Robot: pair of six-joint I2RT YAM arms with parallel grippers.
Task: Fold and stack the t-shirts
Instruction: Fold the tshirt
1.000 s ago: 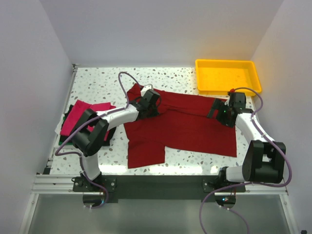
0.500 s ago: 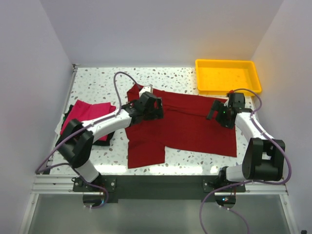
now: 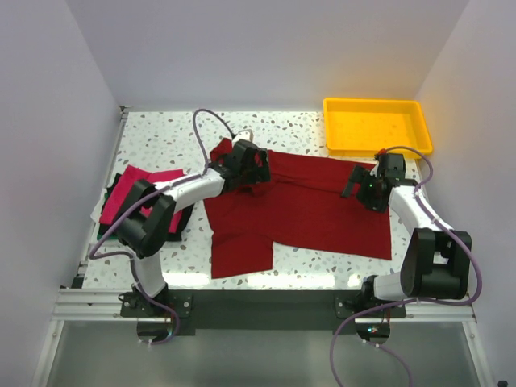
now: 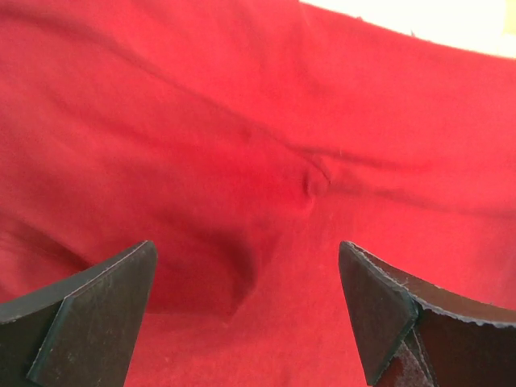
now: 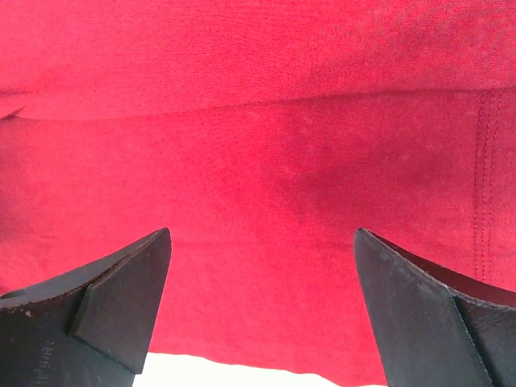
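Spread flat on speckled counter (image 3: 161, 137): dark crimson cloth t-shirt (image 3: 306, 211). Above its far-left part, left end effector (image 4: 246, 274), gaping wide. Above its right end, right end effector (image 5: 262, 266), equally wide.

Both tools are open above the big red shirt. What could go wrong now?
1. The left tool is open over a small pucker in the red shirt. It might pinch just that bump, so the fold could come out wrinkled.
2. The right tool sits near the shirt's edge, with table showing past it. It might grab too little cloth and slip.
3. One sleeve sticks out, so the fold may end lopsided.
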